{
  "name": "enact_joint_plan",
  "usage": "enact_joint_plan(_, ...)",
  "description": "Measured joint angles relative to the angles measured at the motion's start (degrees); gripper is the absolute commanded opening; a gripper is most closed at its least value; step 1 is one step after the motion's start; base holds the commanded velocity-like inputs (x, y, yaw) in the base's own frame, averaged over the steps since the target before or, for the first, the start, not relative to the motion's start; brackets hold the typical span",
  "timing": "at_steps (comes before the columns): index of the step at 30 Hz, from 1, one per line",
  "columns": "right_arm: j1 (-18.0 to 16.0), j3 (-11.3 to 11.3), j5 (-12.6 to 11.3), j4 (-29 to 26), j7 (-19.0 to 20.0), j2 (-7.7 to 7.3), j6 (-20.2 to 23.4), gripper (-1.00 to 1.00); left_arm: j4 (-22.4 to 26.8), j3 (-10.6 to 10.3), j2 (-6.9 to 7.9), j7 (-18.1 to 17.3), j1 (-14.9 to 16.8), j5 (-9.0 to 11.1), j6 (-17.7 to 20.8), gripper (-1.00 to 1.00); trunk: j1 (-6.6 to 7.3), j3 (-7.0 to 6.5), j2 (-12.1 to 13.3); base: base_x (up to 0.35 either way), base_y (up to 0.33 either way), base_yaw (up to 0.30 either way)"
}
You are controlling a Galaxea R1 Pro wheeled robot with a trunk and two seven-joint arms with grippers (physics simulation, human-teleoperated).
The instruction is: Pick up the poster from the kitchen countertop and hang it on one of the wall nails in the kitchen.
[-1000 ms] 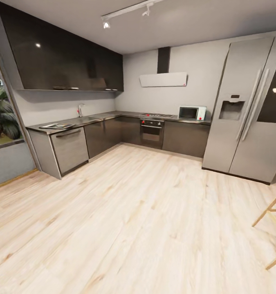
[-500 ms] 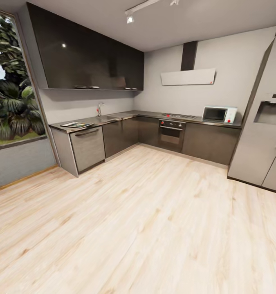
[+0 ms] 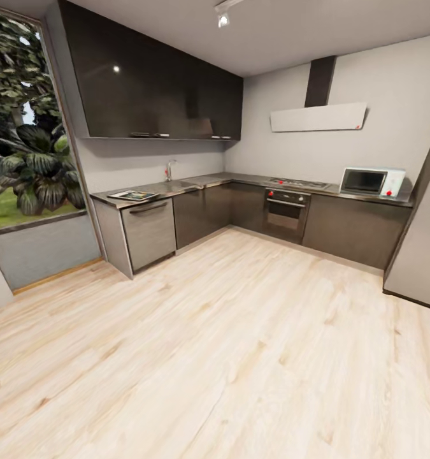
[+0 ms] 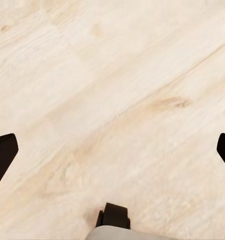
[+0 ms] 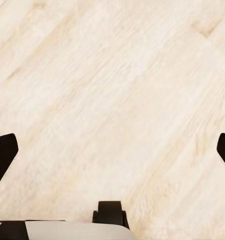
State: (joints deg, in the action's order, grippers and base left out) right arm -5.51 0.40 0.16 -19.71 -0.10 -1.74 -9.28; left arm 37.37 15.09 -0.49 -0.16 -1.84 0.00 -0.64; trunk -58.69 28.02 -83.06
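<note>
Across a wide stretch of pale wood floor (image 3: 227,357), the L-shaped kitchen countertop (image 3: 195,183) runs along the far walls, with the poster (image 3: 133,195) lying flat at its left end, above a grey dishwasher front (image 3: 150,232) and left of the tap (image 3: 169,169). A microwave (image 3: 372,182) sits at the counter's right end, beyond the oven (image 3: 286,211). A window (image 3: 23,121) on the left looks onto greenery. Both arms hang over bare floorboards, the left gripper (image 4: 112,152) and right gripper (image 5: 112,152) each with fingers spread wide, holding nothing.
</note>
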Motion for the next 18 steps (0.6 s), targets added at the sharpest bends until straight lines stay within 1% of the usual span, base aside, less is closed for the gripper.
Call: enact_joint_plan(18, 0.0, 0.0, 0.0, 0.07, 0.02, 0.0, 0.06, 1.0, 0.0, 0.05, 0.01, 0.0, 0.0, 0.0, 0.0, 1.0, 0.0, 0.0, 0.0, 0.34, 0.0, 0.001)
